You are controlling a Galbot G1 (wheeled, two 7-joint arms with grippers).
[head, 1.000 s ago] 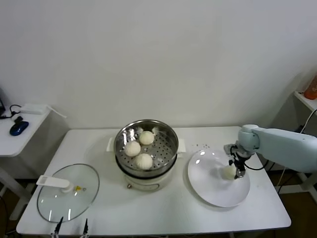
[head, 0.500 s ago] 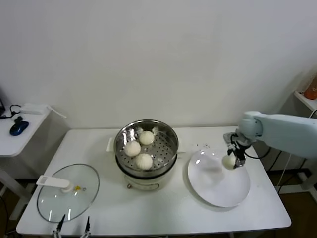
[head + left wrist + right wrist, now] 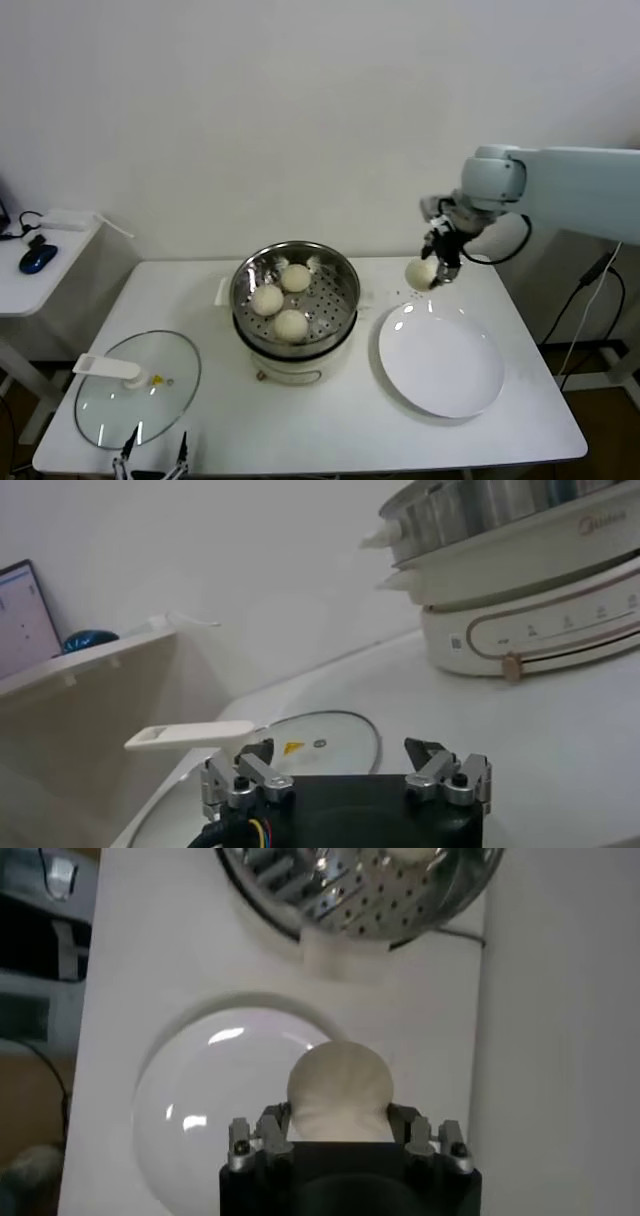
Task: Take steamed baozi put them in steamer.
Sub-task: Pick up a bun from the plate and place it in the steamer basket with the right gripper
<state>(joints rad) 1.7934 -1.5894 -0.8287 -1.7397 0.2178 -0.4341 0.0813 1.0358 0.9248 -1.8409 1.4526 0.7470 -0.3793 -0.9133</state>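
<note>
Lid (image 3: pixel 138 388) of glass lies flat at near left of table (image 3: pixel 330 440), white handle on top; left gripper (image 3: pixel 345 772) parked low at near edge beside it, fingers apart, holding nothing; white plate (image 3: pixel 441 362) sits near right, bare; steamer (image 3: pixel 296 297) at centre w/ three buns (image 3: pixel 267 299) on its perforated floor; farther right, right gripper (image 3: pixel 437 268) is up in the air above the plate's far edge, clamped on a fourth bun (image 3: pixel 421 272), clear of plate & steamer.
</note>
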